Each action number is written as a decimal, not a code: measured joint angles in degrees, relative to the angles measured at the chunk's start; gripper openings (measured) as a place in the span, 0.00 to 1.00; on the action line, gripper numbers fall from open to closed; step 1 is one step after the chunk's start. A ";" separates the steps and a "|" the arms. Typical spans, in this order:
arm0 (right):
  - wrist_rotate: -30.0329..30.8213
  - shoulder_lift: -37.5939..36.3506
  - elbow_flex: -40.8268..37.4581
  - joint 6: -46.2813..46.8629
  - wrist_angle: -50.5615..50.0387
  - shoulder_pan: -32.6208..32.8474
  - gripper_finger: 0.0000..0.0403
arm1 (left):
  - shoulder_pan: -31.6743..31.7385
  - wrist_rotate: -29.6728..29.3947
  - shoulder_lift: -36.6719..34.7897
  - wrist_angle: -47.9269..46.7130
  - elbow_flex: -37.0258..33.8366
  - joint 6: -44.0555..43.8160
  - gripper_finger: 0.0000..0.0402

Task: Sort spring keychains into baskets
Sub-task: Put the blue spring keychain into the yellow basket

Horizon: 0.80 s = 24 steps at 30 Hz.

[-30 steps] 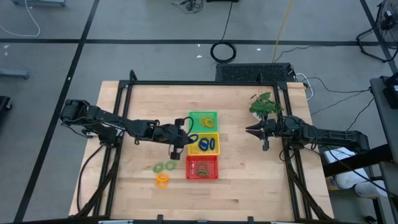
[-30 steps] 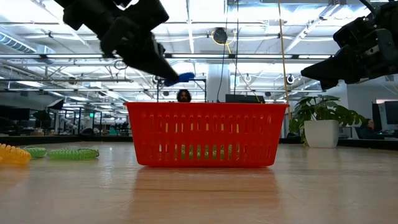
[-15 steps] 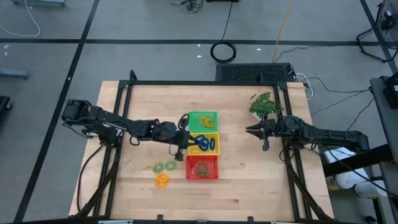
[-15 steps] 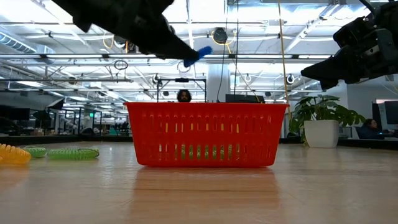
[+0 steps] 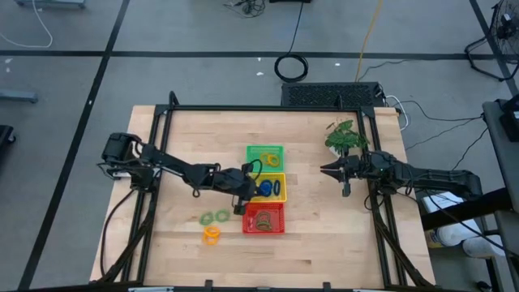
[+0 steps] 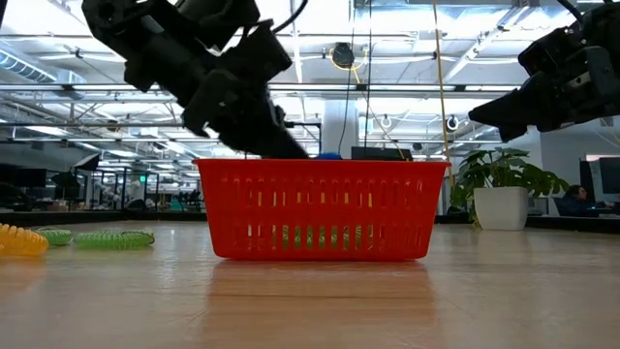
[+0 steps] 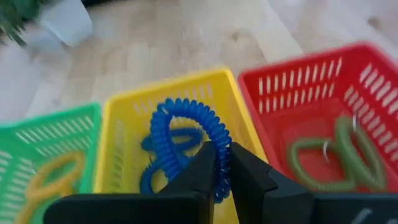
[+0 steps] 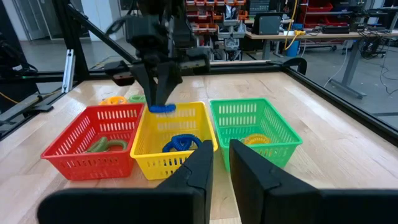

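Three baskets stand in a row at mid-table: green, yellow and red. My left gripper reaches in from the table's left, low over the yellow basket, shut on a blue spring keychain. Two other blue keychains lie in the yellow basket. Two orange-yellow ones lie in the green basket, and green ones in the red. Green keychains and two orange ones lie on the table. My right gripper waits shut at the right. My left gripper pinches one stretch of the blue keychain's coiled loop between its two fingers. The fingers slant down from the table's left. The loop sticks out beyond the fingertips over the yellow basket's inside, clear of the blue keychains on its floor.
A small potted plant stands at the table's far right, just beyond my right gripper. A black frame runs along the table's edges. Bare wood lies near the front edge and left of the loose keychains.
My left gripper has carried the blue keychain toward the table's right edge and down, tipping its fingers lower. It has sunk from well above the baskets to about rim height over the yellow basket. It has stayed shut on the keychain.
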 joint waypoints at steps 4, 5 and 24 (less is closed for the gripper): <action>0.00 0.00 0.00 -0.02 0.02 0.02 0.10 | 0.00 -0.01 0.75 0.50 -0.01 -1.17 0.09; 0.00 0.02 0.00 -0.02 0.00 0.01 0.09 | 0.00 -0.12 0.85 0.27 0.00 -1.22 0.09; 0.00 0.00 0.00 0.00 0.00 0.02 0.09 | 0.66 0.04 2.08 -0.11 -0.07 -1.92 0.09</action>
